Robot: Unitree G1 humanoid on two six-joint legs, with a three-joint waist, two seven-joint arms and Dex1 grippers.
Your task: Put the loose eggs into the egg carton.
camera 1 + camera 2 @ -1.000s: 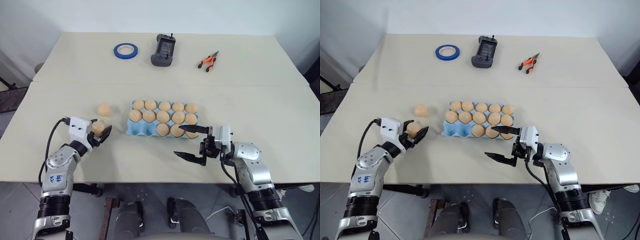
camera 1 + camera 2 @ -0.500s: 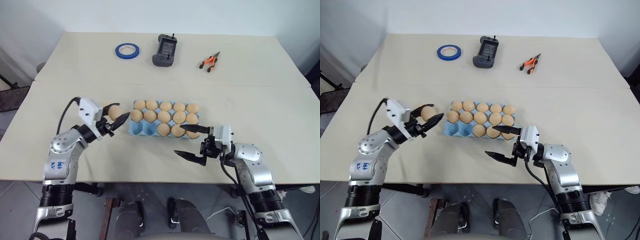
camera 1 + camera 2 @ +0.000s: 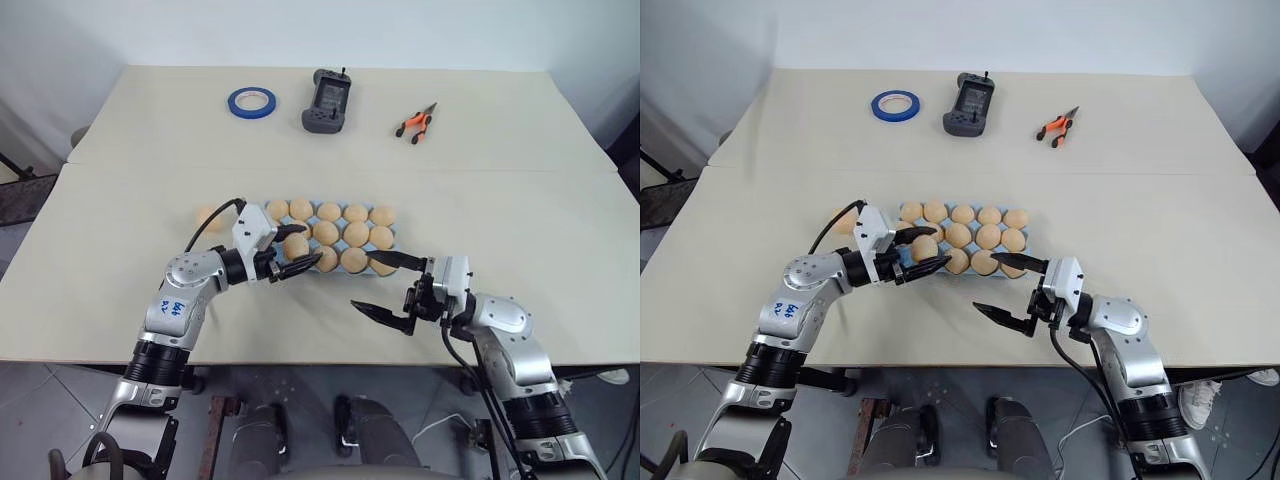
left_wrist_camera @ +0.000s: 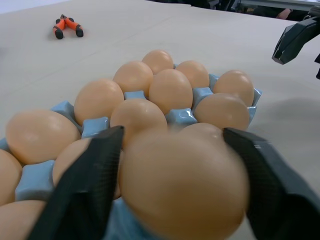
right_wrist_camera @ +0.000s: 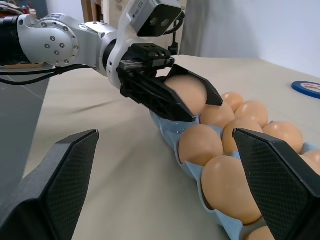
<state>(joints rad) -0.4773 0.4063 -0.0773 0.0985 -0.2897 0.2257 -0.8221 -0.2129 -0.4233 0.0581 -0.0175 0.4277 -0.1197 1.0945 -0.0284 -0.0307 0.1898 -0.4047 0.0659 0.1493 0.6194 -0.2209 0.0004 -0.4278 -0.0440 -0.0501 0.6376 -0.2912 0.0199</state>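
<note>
The left tool [image 3: 290,257] has its fingers around an egg [image 3: 296,247], poised over the near-left cups of the carton [image 3: 272,262] in the middle of the bench [image 3: 560,220]. Whether it is pinching I cannot tell. One loose egg [image 3: 206,217] lies just left of the carton. The right tool [image 3: 384,287] hangs spread wide and empty by the carton's near-right corner.
</note>
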